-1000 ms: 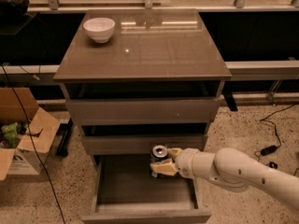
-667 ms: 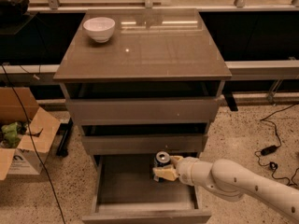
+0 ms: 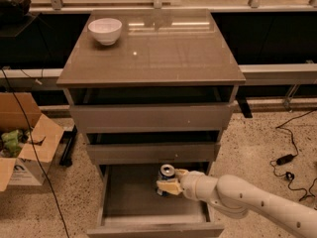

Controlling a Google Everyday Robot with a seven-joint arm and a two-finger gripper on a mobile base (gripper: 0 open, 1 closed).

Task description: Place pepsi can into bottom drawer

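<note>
1. Camera view, step in hand: gripper (image 3: 168, 184) reaches in from the right, low inside the open bottom drawer (image 3: 130, 202). Its pale fingers are clamped on the lower body of the pepsi can (image 3: 166, 172).
2. Can is upright with its silver top up, at the back-right part of the drawer, just under the middle drawer front (image 3: 152, 152). Can't tell if its base touches the drawer floor yet.
3. Doing it well (my read): lower straight down until the base sits flat, keep it vertical, then spread the fingers only as far as needed. Pull the arm out right and up, w/o brushing the can.
4. Risk: can sits close under the middle drawer's overhang, so lifting too early could clip that edge. Right drawer wall is near the wrist, so little side room.
5. Other stuff: white bowl (image 3: 105, 30) on the cabinet top (image 3: 158, 58) at back-left, well apart, not in the way. Top drawer (image 3: 151, 117) is partly open.
6. Floor: cardboard box (image 3: 27, 148) on the left and cables (image 3: 286, 160) on the right, both away from the arm's path.
</note>
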